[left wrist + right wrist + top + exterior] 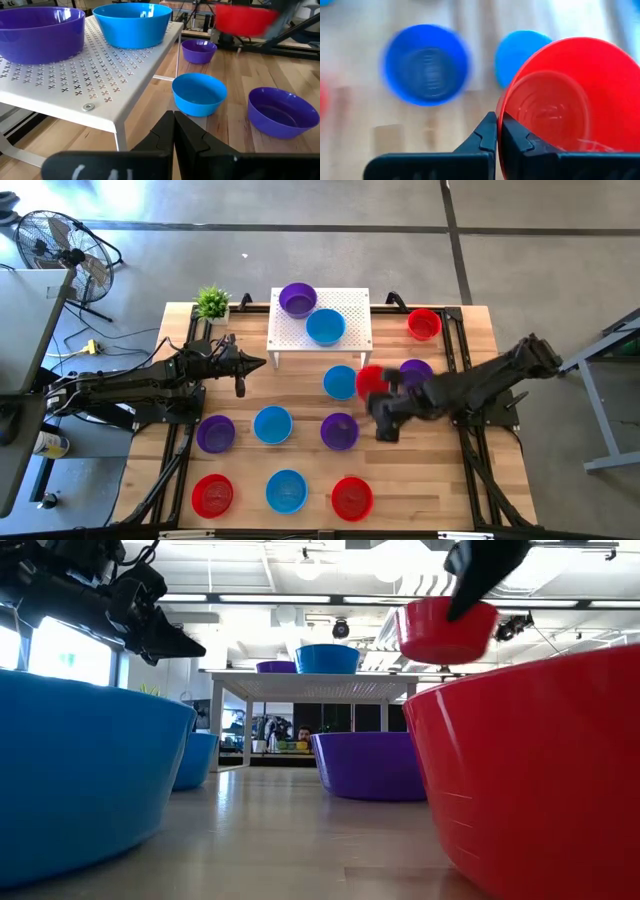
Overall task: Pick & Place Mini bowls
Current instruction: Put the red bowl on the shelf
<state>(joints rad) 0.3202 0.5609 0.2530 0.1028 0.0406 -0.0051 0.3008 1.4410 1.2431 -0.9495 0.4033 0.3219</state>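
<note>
Right end effector (372,388) pinching the rim of a red mini bowl (371,379), carried in the air above the wooden surface (300,460), just beside a blue mini bowl (340,382) and a purple one (415,370). Left end effector (258,363) pressed together, hanging near the white perforated stand (350,330), which bears a purple mini bowl (297,299) and a blue mini bowl (325,326). Other red, blue and purple bowls spread across the surface.

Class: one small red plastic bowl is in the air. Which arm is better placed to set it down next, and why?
The right arm. Its pincer is shut on the rim of the small round red plastic bowl, already lifted off the table. The left pincer waits shut and empty beside the white perforated stand.
</note>
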